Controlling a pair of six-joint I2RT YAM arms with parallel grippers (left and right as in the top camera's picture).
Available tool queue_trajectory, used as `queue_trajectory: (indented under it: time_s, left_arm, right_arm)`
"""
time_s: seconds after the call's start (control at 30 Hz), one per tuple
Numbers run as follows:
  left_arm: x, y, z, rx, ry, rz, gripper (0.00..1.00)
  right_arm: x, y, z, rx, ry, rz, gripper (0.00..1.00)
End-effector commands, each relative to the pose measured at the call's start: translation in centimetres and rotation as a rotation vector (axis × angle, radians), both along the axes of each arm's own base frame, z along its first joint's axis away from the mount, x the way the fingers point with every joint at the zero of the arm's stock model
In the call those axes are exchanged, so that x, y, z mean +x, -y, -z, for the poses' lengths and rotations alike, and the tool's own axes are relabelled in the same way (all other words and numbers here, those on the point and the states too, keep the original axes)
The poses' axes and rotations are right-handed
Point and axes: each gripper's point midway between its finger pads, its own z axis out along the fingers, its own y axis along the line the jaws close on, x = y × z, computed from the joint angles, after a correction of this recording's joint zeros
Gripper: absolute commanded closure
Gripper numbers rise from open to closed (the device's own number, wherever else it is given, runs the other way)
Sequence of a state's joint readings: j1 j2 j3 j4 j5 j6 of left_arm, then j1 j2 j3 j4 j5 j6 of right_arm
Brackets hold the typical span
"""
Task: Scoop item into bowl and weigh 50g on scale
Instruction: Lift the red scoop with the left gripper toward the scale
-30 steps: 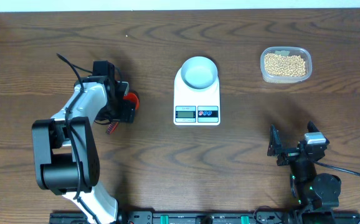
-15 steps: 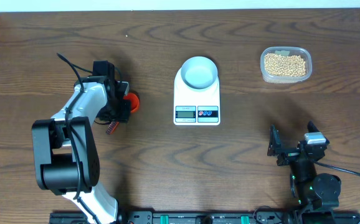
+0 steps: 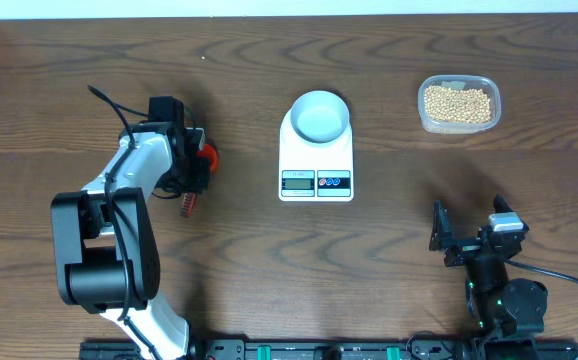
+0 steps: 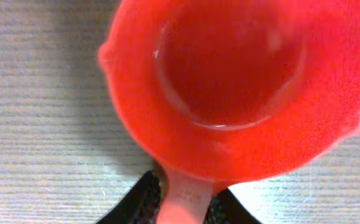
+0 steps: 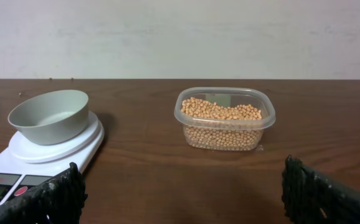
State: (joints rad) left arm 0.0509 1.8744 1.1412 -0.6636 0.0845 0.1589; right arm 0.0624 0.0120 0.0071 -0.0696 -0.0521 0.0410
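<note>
A red scoop (image 4: pixel 236 81) fills the left wrist view, empty cup up, lying on the table. My left gripper (image 4: pixel 186 202) is shut on the red scoop's handle, a black finger pressed against each side. From overhead the scoop (image 3: pixel 205 153) lies left of the scale (image 3: pixel 316 160), at the left gripper (image 3: pixel 197 168). The pale bowl (image 3: pixel 319 115) sits empty on the scale. The item, tan beans (image 3: pixel 457 102), fills a clear tub at the back right. My right gripper (image 5: pixel 183 193) stands open near the front edge, facing bowl (image 5: pixel 49 115), scale (image 5: pixel 55 149) and beans (image 5: pixel 222 121).
The clear plastic tub (image 5: pixel 268 118) stands about a hand's width right of the scale. The left arm's white links and cable (image 3: pixel 119 190) take up the left side of the table. Bare brown wood lies between the scale and the right gripper (image 3: pixel 469 228).
The left jaws have closed in on the scoop's handle. The scoop's red cup has shifted slightly left and toward the back. The right arm has not moved.
</note>
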Motion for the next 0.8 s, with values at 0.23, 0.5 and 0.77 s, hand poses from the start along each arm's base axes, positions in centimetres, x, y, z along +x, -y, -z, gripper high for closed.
queue_trajectory:
  time_s: [0.23,0.5,0.77]
  left_arm:
    - [0.3,0.0,-0.1,-0.02,0.002,-0.112,0.89]
    - [0.7,0.0,-0.6,-0.034,0.019,-0.245,0.92]
    - [2.4,0.1,-6.2,-0.101,0.171,-0.477,0.93]
  right_arm:
    - [0.0,0.0,0.0,0.003,0.0,0.002,0.01]
    - [0.0,0.0,0.0,0.003,0.0,0.002,0.01]
    - [0.0,0.0,0.0,0.003,0.0,0.002,0.01]
